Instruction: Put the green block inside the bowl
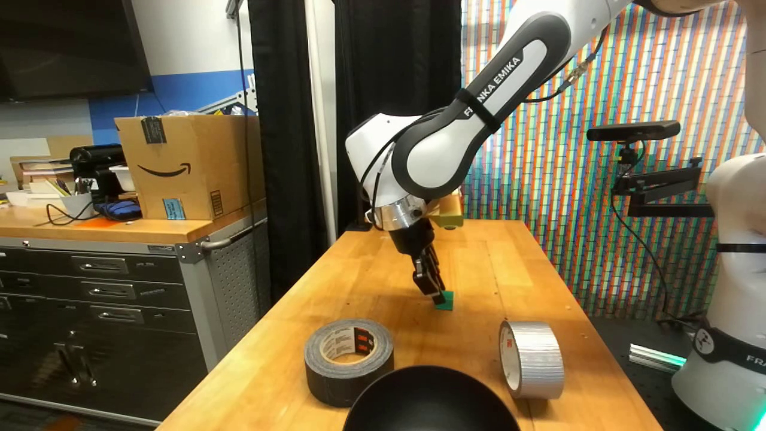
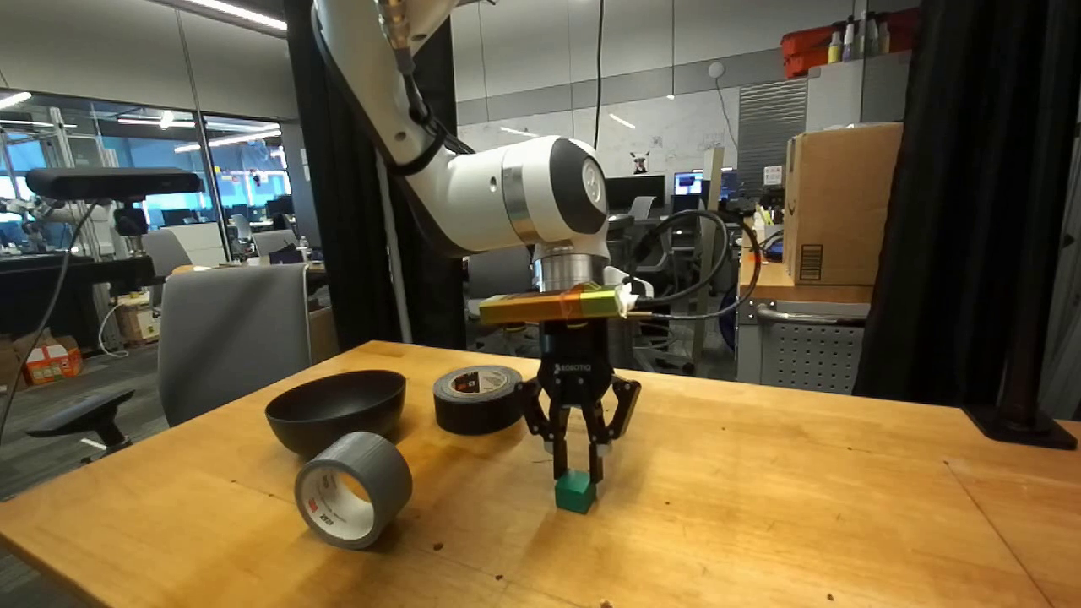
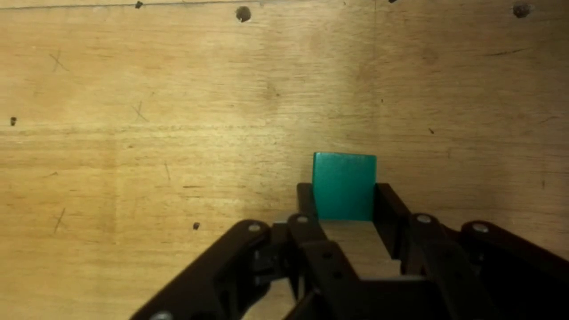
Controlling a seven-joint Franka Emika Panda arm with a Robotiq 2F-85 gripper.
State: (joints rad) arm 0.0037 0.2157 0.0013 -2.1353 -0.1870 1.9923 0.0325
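Jaws of the gripper (image 2: 578, 478) are set narrow, and the green block (image 3: 344, 186) seems to be pinched between them. It could be dropped once lifted, since it looks to be caught by the tips alone, with much of it bare. In the wrist view, two of its sides are touched by the jaws, with no gap shown; in an exterior view, most of the block (image 2: 575, 495) is seen below the tips. Whether it is resting on the tabletop (image 1: 508, 263) or held just above cannot be told. It is found about midway between the two long edges, well apart from any corner in sight.

Closer to the edge by the chair (image 2: 232, 338), the dark tape roll (image 1: 350, 378) is laid flat, toward the long edge by the drawers (image 1: 108, 293). The silver tape roll (image 1: 537, 359) is stood on its round side toward the opposite long edge, and could be sent rolling off if bumped. The bowl (image 2: 321, 429) is set near the chair edge; if the block is carried too low, the rim could be knocked and the bowl pushed over.
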